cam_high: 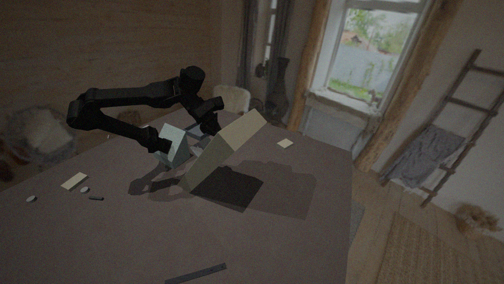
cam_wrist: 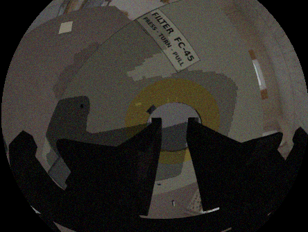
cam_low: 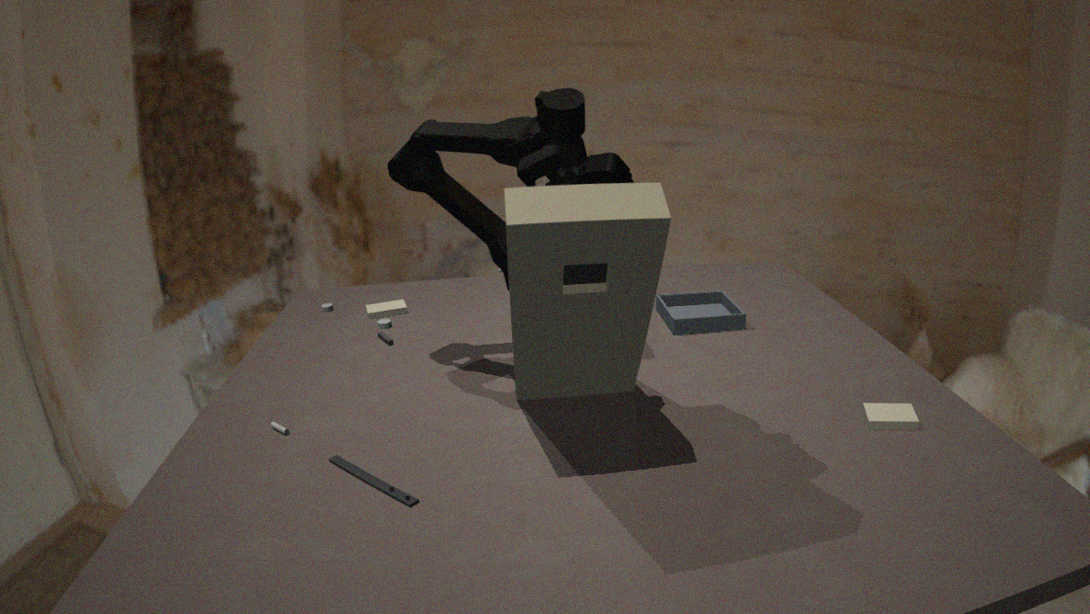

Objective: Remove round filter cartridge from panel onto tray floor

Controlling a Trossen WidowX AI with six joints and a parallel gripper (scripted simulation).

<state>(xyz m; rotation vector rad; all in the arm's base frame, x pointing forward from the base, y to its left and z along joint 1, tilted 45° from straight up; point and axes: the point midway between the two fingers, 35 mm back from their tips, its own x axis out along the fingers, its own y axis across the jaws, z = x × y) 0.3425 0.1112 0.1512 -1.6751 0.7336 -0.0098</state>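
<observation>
From the top, the black arm (cam_high: 123,97) reaches over to the tilted service panel (cam_high: 225,144) (cam_low: 583,320) (cam_wrist: 114,52), its gripper (cam_high: 219,131) (cam_wrist: 173,123) at the panel's front side. The filter cartridge's face is turned away from this view. The blue-grey tray (cam_high: 190,129) (cam_low: 709,327) lies partly hidden behind the arm's wrist.

In the exterior view, the panel stands with its back toward the viewer and covers the gripper's fingertips and the cartridge. The tray sits on the table (cam_low: 457,549), apart from the panel.

In the wrist view, the round filter cartridge (cam_wrist: 173,112) lies straight ahead of the gripper, in the panel, ringed by a yellow band (cam_wrist: 173,90). The two fingertips are over opposite sides of its face, widely spaced and not closed on the cartridge; whether they are in the slots is too dark to make out. A label (cam_wrist: 168,39) reading "FILTER FC-45" and "PRESS - TURN - PULL" is on the panel near the band.
</observation>
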